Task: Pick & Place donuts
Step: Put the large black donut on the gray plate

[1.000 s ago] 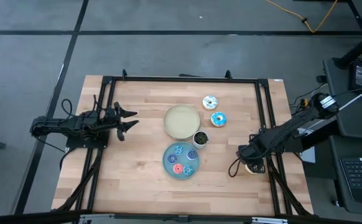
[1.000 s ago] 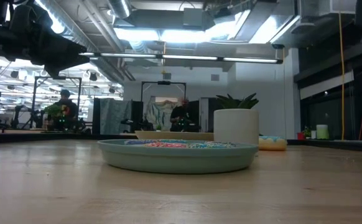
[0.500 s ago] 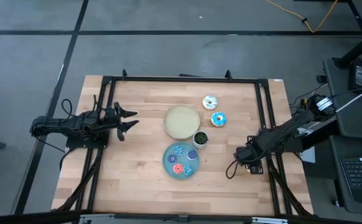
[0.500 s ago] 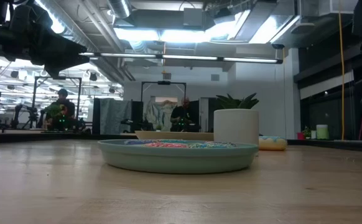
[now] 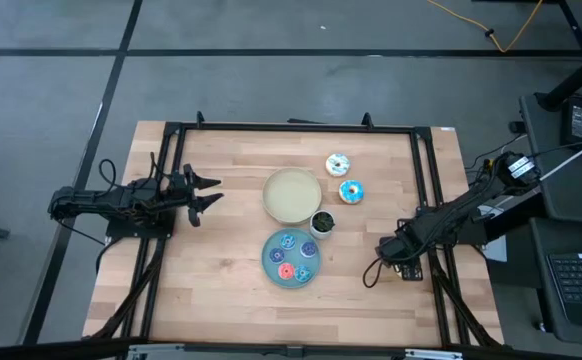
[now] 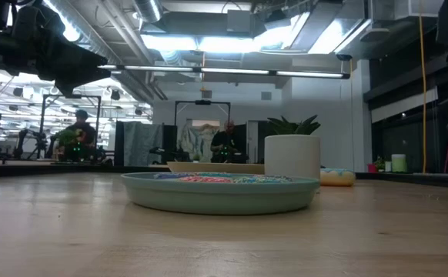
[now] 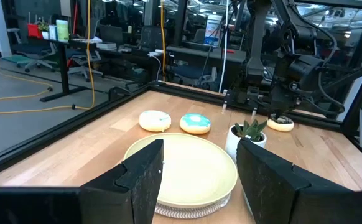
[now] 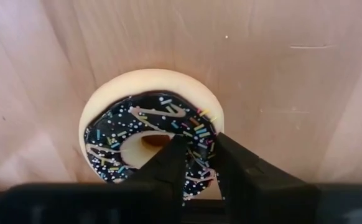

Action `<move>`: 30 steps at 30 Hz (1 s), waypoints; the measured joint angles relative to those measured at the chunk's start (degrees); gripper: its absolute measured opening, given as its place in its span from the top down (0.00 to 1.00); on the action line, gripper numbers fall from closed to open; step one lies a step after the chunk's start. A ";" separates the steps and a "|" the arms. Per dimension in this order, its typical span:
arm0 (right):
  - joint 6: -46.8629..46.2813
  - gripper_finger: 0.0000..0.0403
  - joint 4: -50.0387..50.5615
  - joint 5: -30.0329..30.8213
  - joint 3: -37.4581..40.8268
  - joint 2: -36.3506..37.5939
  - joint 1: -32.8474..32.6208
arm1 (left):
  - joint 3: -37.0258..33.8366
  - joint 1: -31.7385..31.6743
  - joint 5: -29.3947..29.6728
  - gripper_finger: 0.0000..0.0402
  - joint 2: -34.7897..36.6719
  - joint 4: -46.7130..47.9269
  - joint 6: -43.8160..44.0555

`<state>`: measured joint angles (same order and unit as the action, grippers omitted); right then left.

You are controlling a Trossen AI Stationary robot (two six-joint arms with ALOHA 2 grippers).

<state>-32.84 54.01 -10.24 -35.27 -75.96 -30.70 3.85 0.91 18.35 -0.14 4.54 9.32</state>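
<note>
The dark brown donut [image 8: 153, 134], with sprinkles and a cream underside, lies near the table's right edge. My right gripper [image 8: 198, 146] comes down on it and is closing on its ring; in the high view the gripper [image 5: 401, 266] covers it. The white-iced donut [image 5: 338, 164] and the light-blue-iced donut [image 5: 351, 191] lie flat on the table at the far right of the middle. Several tiny donuts lie in the blue plate [image 5: 269, 262]. My left gripper [image 5: 211, 193] hangs open over the table's left side. My right gripper is closing at one side of the dark brown donut's ring [image 8: 201, 127]. One finger [image 8: 168, 158] stands at the hole and the other finger [image 8: 234, 165] outside the rim. The fingers point down from above. The donut looks flat on the table.
A cream plate [image 5: 293, 195] sits mid-table, with a small white pot holding a plant [image 5: 322, 222] between it and the blue plate. A black frame [image 5: 426, 180] runs along the table's edges. Bare wood lies between the blue plate and my right gripper.
My right gripper has shifted a little toward the table's left and now covers the donut, which showed beside it a second ago in the high view. The left arm has kept still.
</note>
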 joint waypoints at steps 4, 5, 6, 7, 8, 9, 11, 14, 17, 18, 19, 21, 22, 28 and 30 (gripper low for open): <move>-0.06 0.84 -0.36 0.00 0.00 0.00 0.00 | -0.01 0.01 0.00 0.51 0.02 0.01 0.00; -0.06 0.85 -0.36 0.00 0.00 0.00 0.00 | -0.01 0.00 0.00 0.51 0.01 0.02 0.00; -0.10 0.85 -0.36 0.00 0.00 0.00 0.00 | 0.00 0.02 0.00 0.51 0.00 0.02 0.00; -0.30 0.85 -0.37 -0.05 0.00 0.00 0.00 | -0.01 0.00 0.00 0.51 0.00 0.02 0.00; -1.05 0.86 -0.38 -0.28 0.00 0.00 0.00 | 0.00 0.00 0.00 0.51 0.01 0.02 0.00; -1.63 0.86 -0.38 -0.51 -0.01 0.00 0.00 | -0.01 0.00 0.00 0.51 0.02 0.01 0.00; -2.87 0.85 -0.23 -1.03 -0.21 -0.02 0.00 | -0.01 0.00 0.00 0.51 0.00 0.02 0.00; -2.99 0.85 0.03 -1.14 -1.18 -0.02 0.01 | -0.02 0.00 0.00 0.51 0.00 0.01 0.00; -2.89 0.86 1.08 -1.21 -2.53 -0.02 0.02 | 0.00 0.02 0.00 0.51 0.01 0.02 0.00; -2.88 0.86 1.27 -1.23 -3.03 -0.02 0.02 | 0.00 0.00 0.00 0.51 -0.01 0.00 0.00; -2.88 0.87 1.41 -1.25 -3.50 -0.02 0.02 | 0.00 0.02 0.00 0.51 0.02 0.02 0.00; -2.86 0.87 1.88 -1.29 -4.44 -0.02 0.02 | 0.00 0.00 0.00 0.51 0.00 0.02 0.00; -2.86 0.87 2.12 -1.29 -4.92 -0.02 0.02 | -0.01 0.02 0.00 0.51 -0.01 0.00 0.00; -2.75 0.87 4.39 -1.47 -8.28 -0.02 0.02 | -0.01 0.00 0.00 0.51 0.02 -0.01 0.00; -2.71 0.87 5.41 -1.73 -9.52 -0.02 0.02 | 0.00 0.02 0.00 0.51 -0.01 0.02 0.00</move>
<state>-35.55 59.42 -11.97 -44.78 -75.99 -30.68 3.86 0.93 18.35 -0.14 4.56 9.32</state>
